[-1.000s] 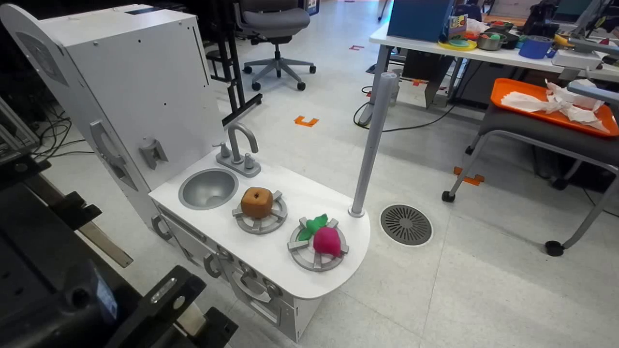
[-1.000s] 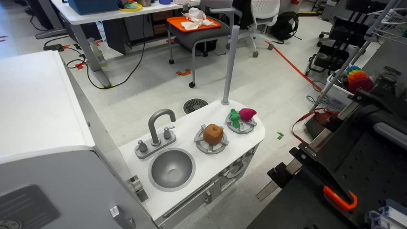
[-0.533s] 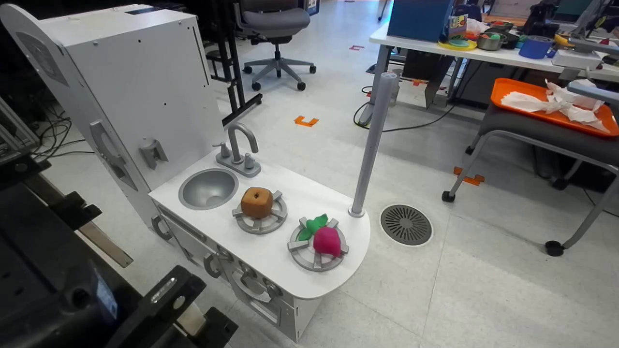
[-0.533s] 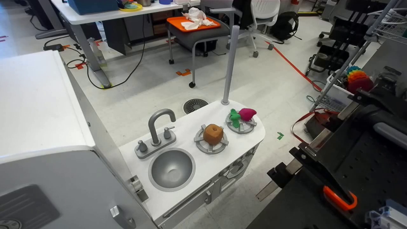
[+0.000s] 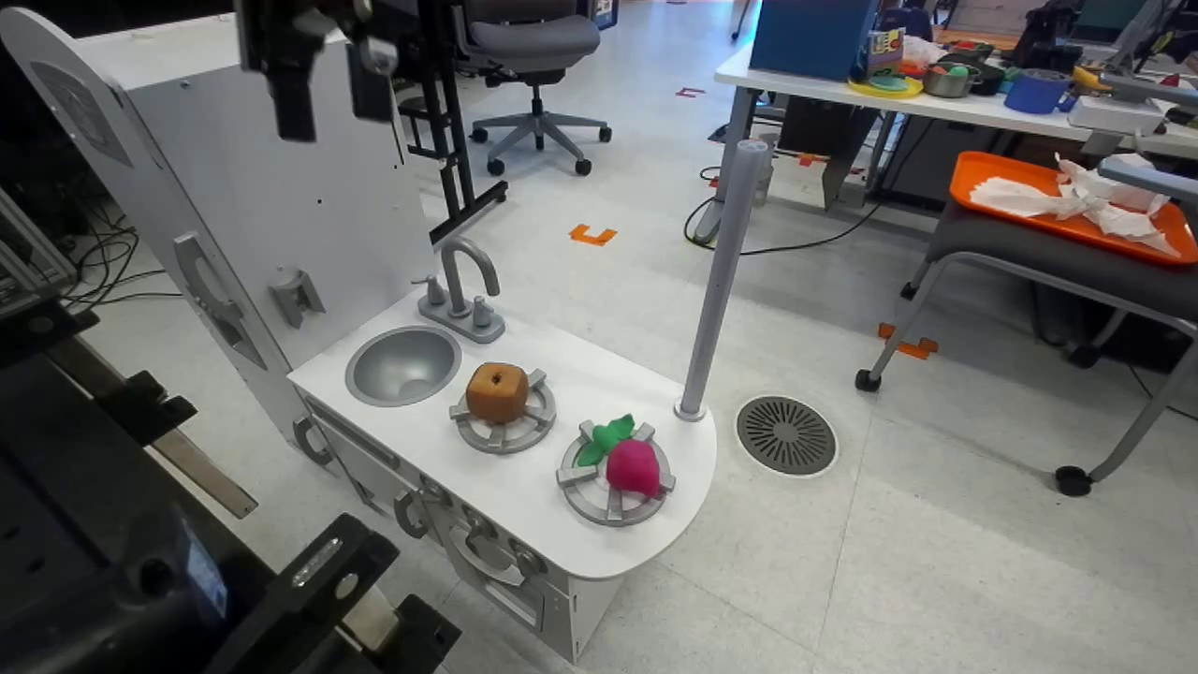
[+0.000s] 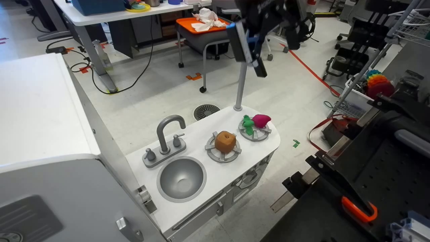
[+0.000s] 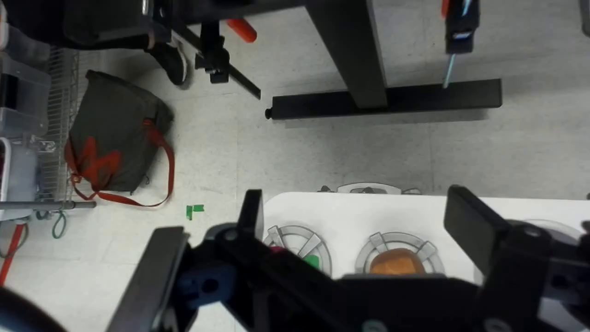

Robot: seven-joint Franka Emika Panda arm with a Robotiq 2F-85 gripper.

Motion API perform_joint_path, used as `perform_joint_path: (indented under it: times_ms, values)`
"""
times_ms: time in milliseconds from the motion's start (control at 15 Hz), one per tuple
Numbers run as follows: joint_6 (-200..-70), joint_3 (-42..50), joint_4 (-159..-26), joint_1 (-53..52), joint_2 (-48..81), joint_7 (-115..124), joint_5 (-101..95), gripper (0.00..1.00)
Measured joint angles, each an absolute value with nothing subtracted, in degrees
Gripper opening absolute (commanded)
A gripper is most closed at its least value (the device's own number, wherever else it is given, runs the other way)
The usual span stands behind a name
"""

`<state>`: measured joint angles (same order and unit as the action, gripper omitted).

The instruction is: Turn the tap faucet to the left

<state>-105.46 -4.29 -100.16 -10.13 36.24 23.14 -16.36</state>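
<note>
The tap faucet is grey with a hook-shaped spout. It stands upright on a base with two handles behind the round sink, in both exterior views [image 5: 453,281] [image 6: 161,134]. Its spout tip points toward the burner side of the sink. My gripper shows at the top of both exterior views [image 5: 334,110] [image 6: 276,56], high above the toy kitchen and apart from the faucet. In the wrist view my gripper [image 7: 355,207] is open, its fingers wide apart with nothing between them. The faucet does not show in the wrist view.
The round sink basin [image 6: 181,179] lies in front of the faucet. A brown block-like toy [image 6: 225,142] and a pink-and-green toy [image 6: 261,121] sit on two burners. A tall grey pole [image 5: 723,281] rises at the counter's end. A tall white cabinet [image 5: 271,168] flanks the sink.
My gripper has come into view at the top of both exterior views, where it was absent before. The faucet, the toys and the kitchen have not moved.
</note>
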Motion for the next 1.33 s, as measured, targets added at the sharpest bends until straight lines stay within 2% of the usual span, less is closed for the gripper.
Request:
perform_joint_path:
  times_ms: [400,800,1333]
  values:
    - [-115.78,1.46,-84.00,-12.40,57.32,24.99,-17.67,1.00]
    - [-131.94,1.62,-67.11,-13.01,74.46,19.09,-16.76,1.00]
    - [-140.94,-3.34,-57.09,-12.74,84.24,-1.80,-15.09,1.00]
